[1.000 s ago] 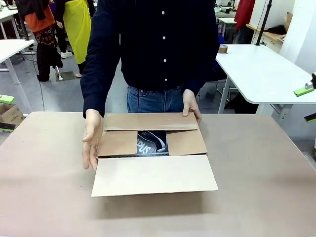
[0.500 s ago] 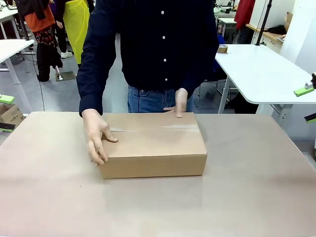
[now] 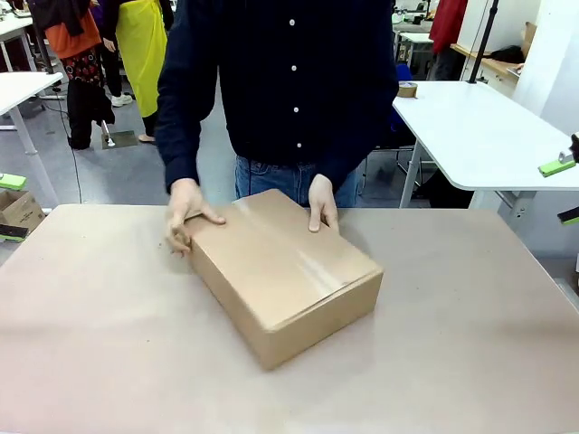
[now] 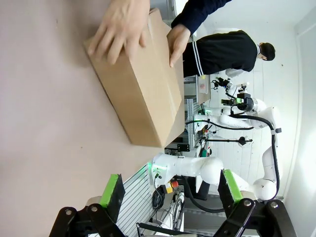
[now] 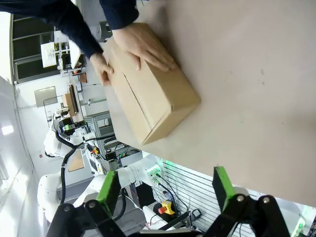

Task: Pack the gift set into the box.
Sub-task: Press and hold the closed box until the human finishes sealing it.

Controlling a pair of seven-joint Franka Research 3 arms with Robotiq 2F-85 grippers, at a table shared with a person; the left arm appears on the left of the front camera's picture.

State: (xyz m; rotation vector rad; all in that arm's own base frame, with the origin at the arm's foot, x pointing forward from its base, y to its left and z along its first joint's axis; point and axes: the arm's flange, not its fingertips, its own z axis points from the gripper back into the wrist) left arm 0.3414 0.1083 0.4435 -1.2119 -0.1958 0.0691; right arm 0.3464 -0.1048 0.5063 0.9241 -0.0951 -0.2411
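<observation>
1. Presently the left gripper [image 4: 173, 197] stands with jaws spread and nothing between them, well apart from the box [image 3: 285, 271]. It is judged idle, leaving the work to the person.
2. Likewise the right gripper [image 5: 165, 197] has its jaws wide and empty, looking down on the table [image 3: 90, 344] from a distance.
3. On the table's middle the box lies flat but askew, with one corner pointing toward the robot's side. Its top flaps are folded down, and a seam runs along the lid.
4. With the flaps shut, the gift set is hidden; it is judged to be inside.
5. At the far side, one hand [image 3: 185, 215] clasps the left corner and the other hand [image 3: 321, 201] presses on the far edge. This hold suits turning or steadying the box, perhaps for sealing.
</observation>
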